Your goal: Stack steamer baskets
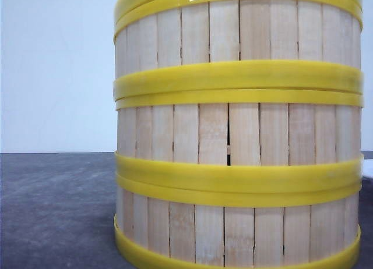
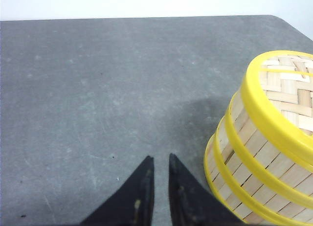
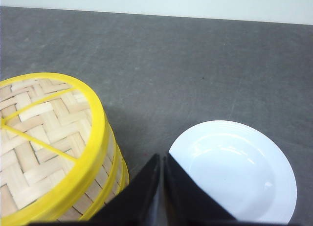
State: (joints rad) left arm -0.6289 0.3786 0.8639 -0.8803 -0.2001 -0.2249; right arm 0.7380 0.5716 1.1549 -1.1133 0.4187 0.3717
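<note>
steamer baskets point(image 1: 239, 135): stacked, seemingly three, on table point(image 1: 52, 211) | plate point(image 3: 234, 172): right

A stack of steamer baskets point(image 3: 51, 152) fills the lower left of the frame — woven bamboo floor on top, yellow rim around it. The right gripper point(image 3: 162, 160) shows black fingers nearly touching at bottom centre. A white plate point(image 3: 234, 172) lies lower right on the grey table point(image 3: 195, 64).

Three steamer baskets point(image 1: 239, 135) stand stacked upright in one column on the grey table. Pale vertical bamboo slats, glossy yellow rings at each joint. Top shows woven bamboo under two yellow crossbars. Alignment even.
</note>
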